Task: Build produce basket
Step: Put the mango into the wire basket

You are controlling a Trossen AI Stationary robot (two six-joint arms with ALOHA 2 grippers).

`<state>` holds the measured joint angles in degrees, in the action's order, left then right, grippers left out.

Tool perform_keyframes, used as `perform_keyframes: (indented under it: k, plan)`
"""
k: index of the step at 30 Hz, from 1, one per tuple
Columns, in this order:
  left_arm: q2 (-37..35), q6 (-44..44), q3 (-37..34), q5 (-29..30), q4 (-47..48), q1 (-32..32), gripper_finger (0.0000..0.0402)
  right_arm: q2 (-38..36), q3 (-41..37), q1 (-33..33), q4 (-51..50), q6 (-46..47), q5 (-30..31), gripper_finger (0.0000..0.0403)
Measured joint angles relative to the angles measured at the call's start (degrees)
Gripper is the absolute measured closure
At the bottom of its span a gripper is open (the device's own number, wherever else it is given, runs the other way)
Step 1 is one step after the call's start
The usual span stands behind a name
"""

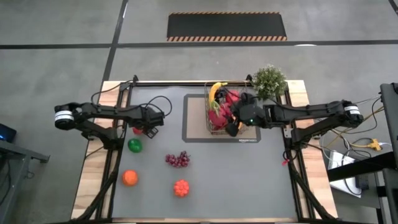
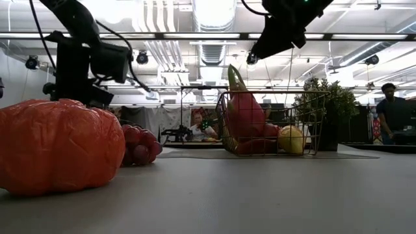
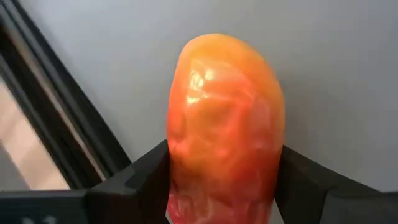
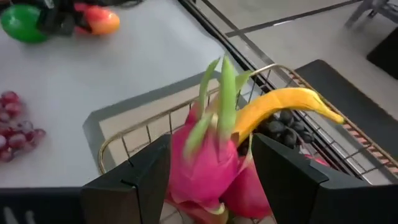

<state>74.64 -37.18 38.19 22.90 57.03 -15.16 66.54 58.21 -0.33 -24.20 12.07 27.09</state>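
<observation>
- left gripper (image 3: 224, 180) clamped on mango (image 3: 225, 124), left-centre of high view, near table (image 1: 249, 180) left edge
- right gripper (image 4: 211, 168) part open and empty over dragon fruit (image 4: 208, 165) in basket (image 1: 216, 127), upper centre
- lower right of table bare

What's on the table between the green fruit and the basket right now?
In the high view the red grapes lie a little off that line; the rest between the green fruit and the basket is bare table and mat.

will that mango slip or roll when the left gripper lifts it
The mango looks glossy and smooth, so it may slip between the left gripper fingers. Its rounded, oblong shape would probably roll if dropped. It seems rigid, showing no denting.
</observation>
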Motion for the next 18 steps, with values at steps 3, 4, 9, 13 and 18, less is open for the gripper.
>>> perform_keyframes:
  k: [3,4,9,13,18]
  plan:
    - [-1.6,0.1,1.4,3.6,-1.2,1.3,0.0196,0.0,-1.6,1.3,2.7,-1.9,0.0,0.0189]
    - [-2.4,0.2,1.9,4.7,-2.1,2.0,0.0194,0.1,-2.3,1.8,4.1,-2.7,0.0,0.0189]
    - [-6.8,6.5,4.2,7.5,-11.8,6.5,0.0189,0.8,-5.9,3.5,14.9,-5.5,-0.6,0.0185]
    - [-11.0,13.8,4.4,7.6,-24.6,11.0,0.0188,1.6,-7.3,3.7,21.9,-6.4,-4.2,0.0161]
    - [-15.2,20.4,2.1,7.6,-40.7,17.8,0.0187,4.1,-10.9,3.9,34.8,-10.6,-15.9,0.0114]
